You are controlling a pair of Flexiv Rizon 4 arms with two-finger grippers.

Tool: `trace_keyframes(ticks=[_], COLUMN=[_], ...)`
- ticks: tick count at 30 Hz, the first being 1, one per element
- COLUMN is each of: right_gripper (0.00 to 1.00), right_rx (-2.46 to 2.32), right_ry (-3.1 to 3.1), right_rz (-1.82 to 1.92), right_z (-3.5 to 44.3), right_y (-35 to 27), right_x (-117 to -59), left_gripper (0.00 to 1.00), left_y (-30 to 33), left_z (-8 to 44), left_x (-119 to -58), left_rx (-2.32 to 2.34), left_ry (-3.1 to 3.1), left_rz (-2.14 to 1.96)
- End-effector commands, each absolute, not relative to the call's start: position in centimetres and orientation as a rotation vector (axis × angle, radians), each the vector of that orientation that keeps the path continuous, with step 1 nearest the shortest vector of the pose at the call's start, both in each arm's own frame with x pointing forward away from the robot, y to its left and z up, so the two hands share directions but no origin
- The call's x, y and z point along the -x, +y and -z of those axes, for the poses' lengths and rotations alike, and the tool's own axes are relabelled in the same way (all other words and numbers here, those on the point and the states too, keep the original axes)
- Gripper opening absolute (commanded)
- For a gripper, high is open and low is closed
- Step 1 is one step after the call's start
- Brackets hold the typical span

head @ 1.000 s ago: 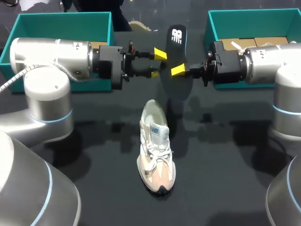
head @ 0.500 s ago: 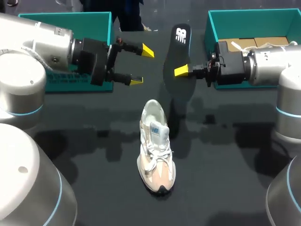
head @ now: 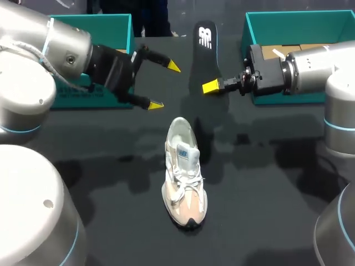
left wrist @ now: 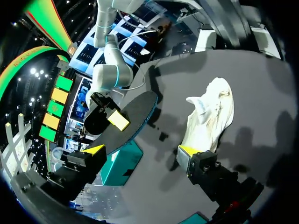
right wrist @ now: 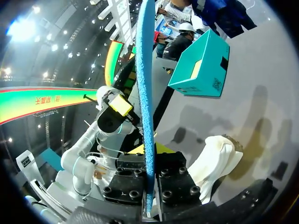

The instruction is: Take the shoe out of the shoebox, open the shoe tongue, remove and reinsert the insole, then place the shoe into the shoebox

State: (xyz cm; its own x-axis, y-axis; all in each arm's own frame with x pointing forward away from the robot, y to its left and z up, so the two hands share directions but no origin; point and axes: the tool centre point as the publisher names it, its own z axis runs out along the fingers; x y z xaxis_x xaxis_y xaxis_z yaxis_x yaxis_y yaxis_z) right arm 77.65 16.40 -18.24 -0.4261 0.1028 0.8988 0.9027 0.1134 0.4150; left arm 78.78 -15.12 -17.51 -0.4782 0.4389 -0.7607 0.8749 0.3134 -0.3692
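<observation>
Two claws hang over the far half of the worktop (head: 266, 183), the left claw (head: 165, 86) spread and apart from the insole (head: 206, 55), the right claw (head: 212, 86) pinching it by one side, the shoe (head: 184, 172) standing nearer amid bare worktop.

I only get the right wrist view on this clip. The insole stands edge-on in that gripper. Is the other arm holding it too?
Observer: No. In the head view the left gripper is open and apart from the insole; only the right gripper grips it.
Operator: How does the shoe sit?
Observer: The shoe stands upright on its sole on the table, toe toward the robot.
Operator: I see one teal box. Any other?
Observer: Two. The left box sits behind the left arm, the right box behind the right arm, with something brown inside it.
</observation>
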Motion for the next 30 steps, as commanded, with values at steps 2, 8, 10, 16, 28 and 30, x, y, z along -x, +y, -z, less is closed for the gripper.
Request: trace_keyframes(ticks=[2,8,10,16,28,30], right_gripper=[0.0,0.0,0.0,0.0,0.0,0.0], right_rx=[0.993,0.993,0.993,1.028,1.045,1.045], right_ry=[-1.664,-1.664,-1.664,-1.686,-1.674,-1.674], right_rz=[1.385,1.385,1.385,1.47,1.545,1.545], right_z=[18.5,18.5,18.5,19.3,20.6,20.6], right_y=[16.8,16.8,16.8,17.0,18.4,18.4], right_x=[-77.8,-77.8,-77.8,-77.9,-80.0,-80.0], left_gripper=[1.0,1.0,1.0,1.0,1.0,1.0], left_y=[-14.4,-14.4,-14.1,-12.6,-10.2,-10.2], left_z=[16.3,16.3,16.8,19.3,23.7,23.7], left_x=[-77.5,-77.5,-77.4,-77.2,-76.1,-76.1], left_rx=[-0.991,-0.991,-0.945,-0.619,-0.348,-0.348], left_ry=[2.429,2.429,2.462,2.742,2.97,2.97], left_rz=[0.903,0.903,0.934,0.965,0.542,0.542])
